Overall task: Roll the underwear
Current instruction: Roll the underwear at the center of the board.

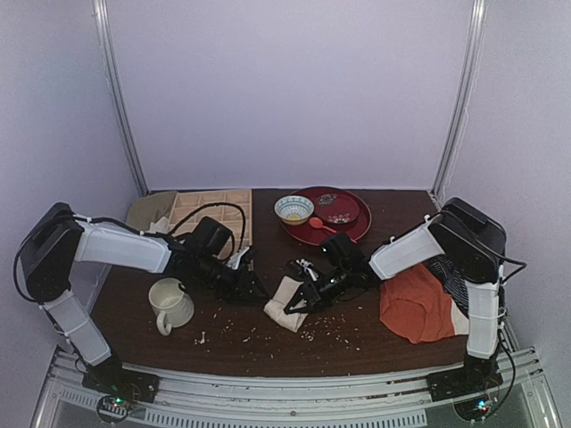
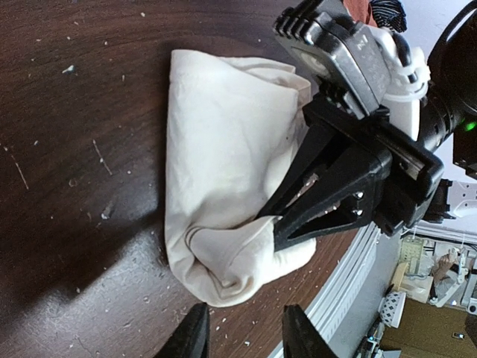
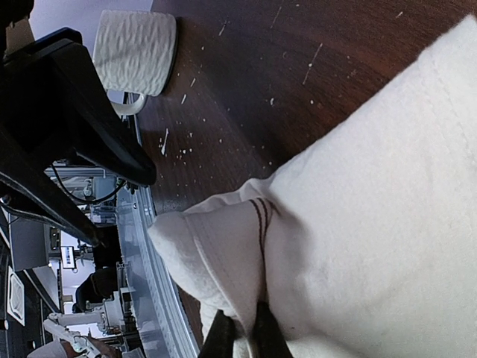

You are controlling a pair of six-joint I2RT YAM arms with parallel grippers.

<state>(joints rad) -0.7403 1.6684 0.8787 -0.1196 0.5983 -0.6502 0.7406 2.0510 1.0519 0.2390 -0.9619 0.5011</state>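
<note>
Cream-white soft fabric underwear (image 1: 287,308) lies bunched and partly folded on the dark brown wooden table (image 1: 268,348), a little in front of its middle, with pale crumbs scattered on the wood around it. To its left stands a cream ceramic mug (image 1: 169,303) with its handle toward the near edge, well apart from the fabric and beside the left arm. Behind it, toward the back wall, a round red tray (image 1: 359,234) carries a small blue-and-white patterned bowl (image 1: 293,209), a dark red dish (image 1: 336,208) and a red spoon (image 1: 318,224); a pale wooden box with many compartments (image 1: 212,210) sits at the back left. To the right, under the right arm, an orange-red garment (image 1: 415,303) lies crumpled, with a dark striped cloth (image 1: 449,273) at its far side; both are apart from the underwear. The right gripper (image 2: 273,224) reaches in from the right and its jaws are closed on a fold near the garment's rolled end, the fabric wrinkling where it is pinched. The left gripper (image 2: 250,335) comes from the left with its fingers spread and nothing between them; the tips sit just beside the rolled end, and whether they touch it cannot be told.
</note>
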